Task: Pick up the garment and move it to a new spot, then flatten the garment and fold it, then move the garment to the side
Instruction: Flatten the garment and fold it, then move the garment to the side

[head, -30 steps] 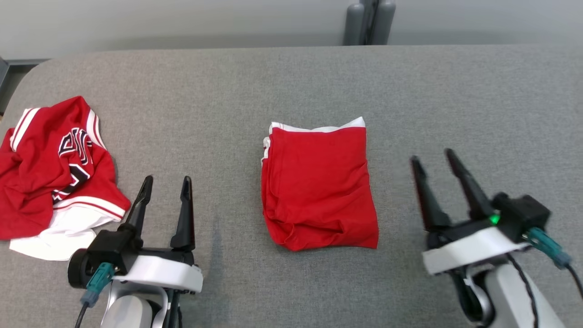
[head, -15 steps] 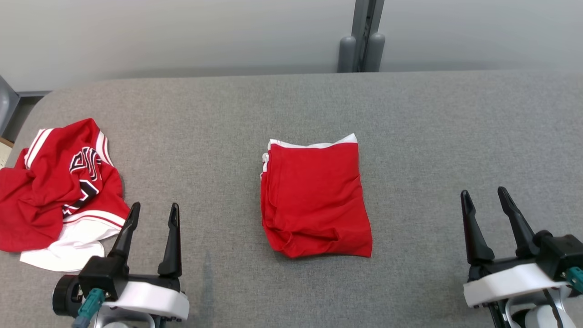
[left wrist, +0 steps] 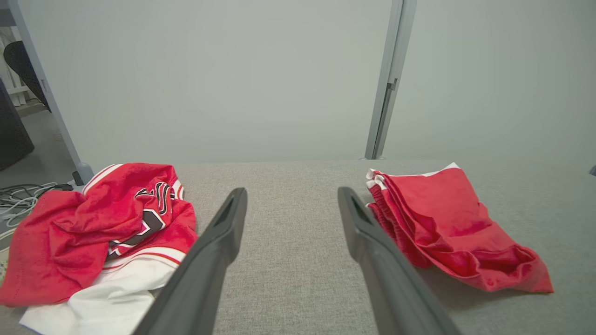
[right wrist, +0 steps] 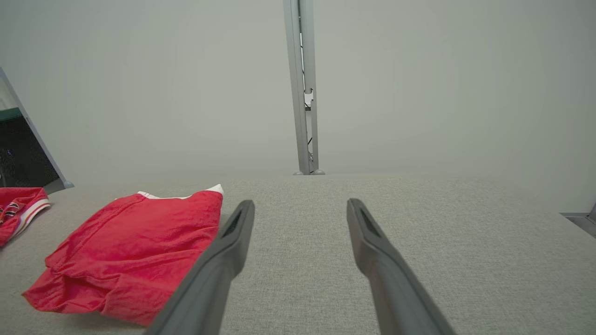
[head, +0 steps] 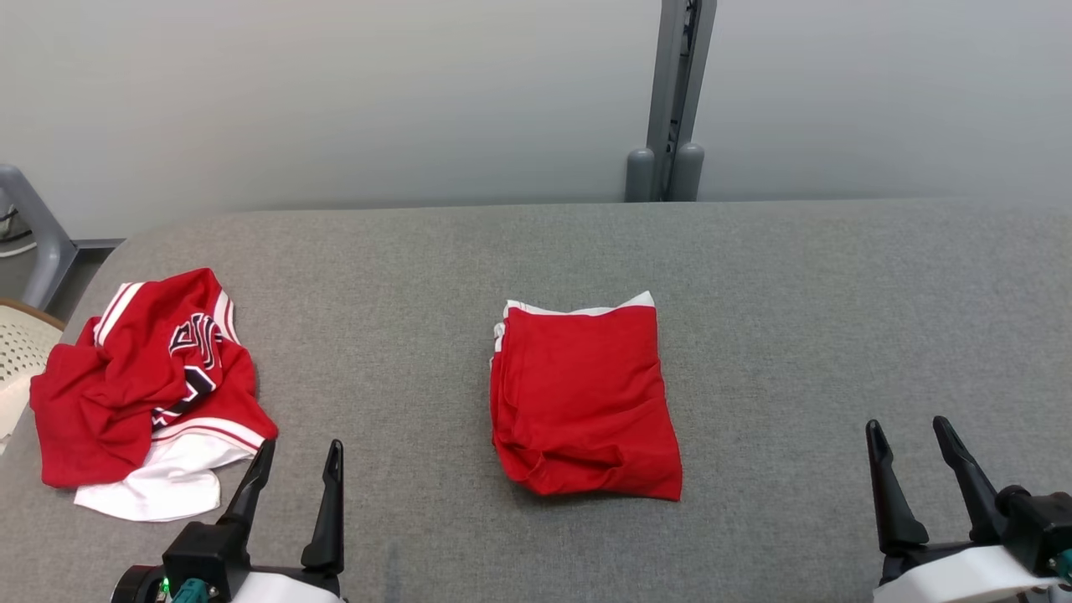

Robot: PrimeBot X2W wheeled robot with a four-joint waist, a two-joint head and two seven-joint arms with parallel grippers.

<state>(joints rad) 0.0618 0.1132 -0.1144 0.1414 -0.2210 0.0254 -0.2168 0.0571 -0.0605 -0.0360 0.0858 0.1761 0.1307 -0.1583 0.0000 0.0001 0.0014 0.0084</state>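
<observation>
A folded red garment point(head: 582, 402) with a white edge at its far side lies flat in the middle of the grey table point(head: 796, 293); it also shows at the right of the left wrist view point(left wrist: 447, 223) and at the left of the right wrist view point(right wrist: 135, 251). My left gripper point(head: 300, 452) is open near the table's front edge, left of the garment and apart from it, its jaws point(left wrist: 292, 193) empty. My right gripper point(head: 907, 427) is open at the front right, well clear of the garment, with nothing in it point(right wrist: 300, 204).
A crumpled red and white jersey point(head: 151, 385) with dark lettering lies at the table's left end, just beyond my left gripper point(left wrist: 93, 228). A pale basket point(head: 17, 352) stands off the left edge. A grey post point(head: 674, 109) rises behind the table against the wall.
The camera has tilted up, showing more wall. Both grippers have drawn back toward the front edge, the right one also moving rightward away from the folded garment. Both stayed open.
</observation>
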